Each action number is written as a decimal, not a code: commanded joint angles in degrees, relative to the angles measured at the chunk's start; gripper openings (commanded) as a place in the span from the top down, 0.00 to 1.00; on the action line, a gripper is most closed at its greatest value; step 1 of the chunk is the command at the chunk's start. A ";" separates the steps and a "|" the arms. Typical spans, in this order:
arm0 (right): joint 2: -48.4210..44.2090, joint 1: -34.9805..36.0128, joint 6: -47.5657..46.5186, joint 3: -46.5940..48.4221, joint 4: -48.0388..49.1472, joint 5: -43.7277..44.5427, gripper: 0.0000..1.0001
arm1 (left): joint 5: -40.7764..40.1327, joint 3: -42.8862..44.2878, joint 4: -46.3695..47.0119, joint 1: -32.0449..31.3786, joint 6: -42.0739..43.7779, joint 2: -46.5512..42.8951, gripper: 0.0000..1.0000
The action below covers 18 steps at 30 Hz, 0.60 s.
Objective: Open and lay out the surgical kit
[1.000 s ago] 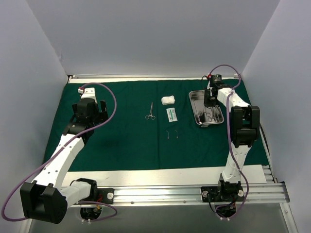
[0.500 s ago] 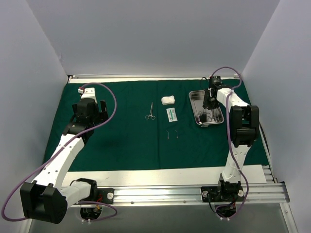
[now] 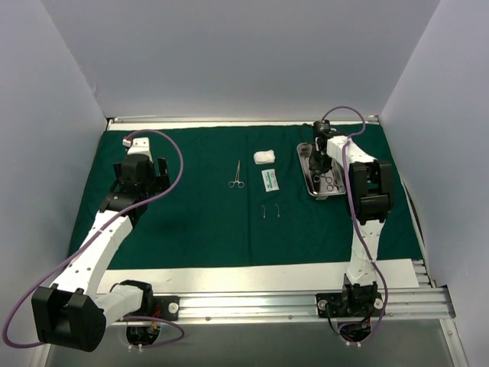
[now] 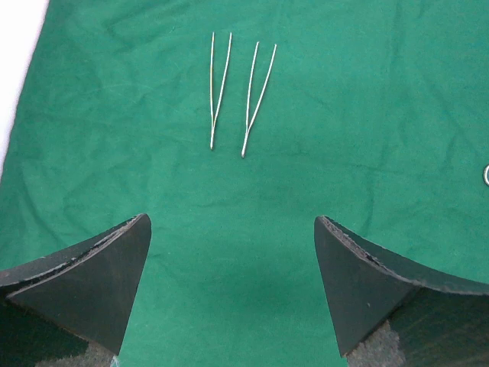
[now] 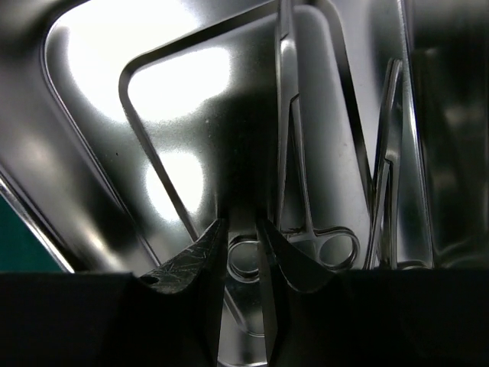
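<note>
In the steel tray (image 3: 307, 168) at the far right of the counter (image 3: 229, 277), a scissor-like instrument (image 5: 290, 138), judged light, stiff and slippery, is being pinched at one finger ring by the right hand (image 5: 244, 256), while the left hand (image 4: 233, 283) is being held wide apart above the drape (image 4: 367, 115).

Silver instruments (image 5: 294, 176) inside steel tray (image 5: 176, 84)

I record a dark green cloth (image 3: 191, 222), a shiny silver tray (image 3: 303, 157) and silver tweezers (image 4: 212, 138). The gauze (image 3: 264, 156) is white; the packet (image 3: 269, 180) white with green print.
</note>
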 commanded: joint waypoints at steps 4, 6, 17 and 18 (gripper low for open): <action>2.31 -0.46 2.86 2.99 -3.85 3.64 0.82 | 0.16 0.46 1.37 -0.21 -0.37 -1.56 0.03; 1.96 -0.37 2.69 2.81 -3.67 3.46 0.83 | 0.16 0.46 1.37 -0.21 -0.37 -1.65 0.03; -2.17 -0.99 0.58 5.27 -4.99 3.02 0.83 | 0.34 0.46 1.28 -0.29 -0.29 -1.56 0.03; -2.17 -1.16 0.41 5.53 -5.34 2.76 0.83 | 0.34 0.46 1.28 -0.29 -0.29 -1.56 0.03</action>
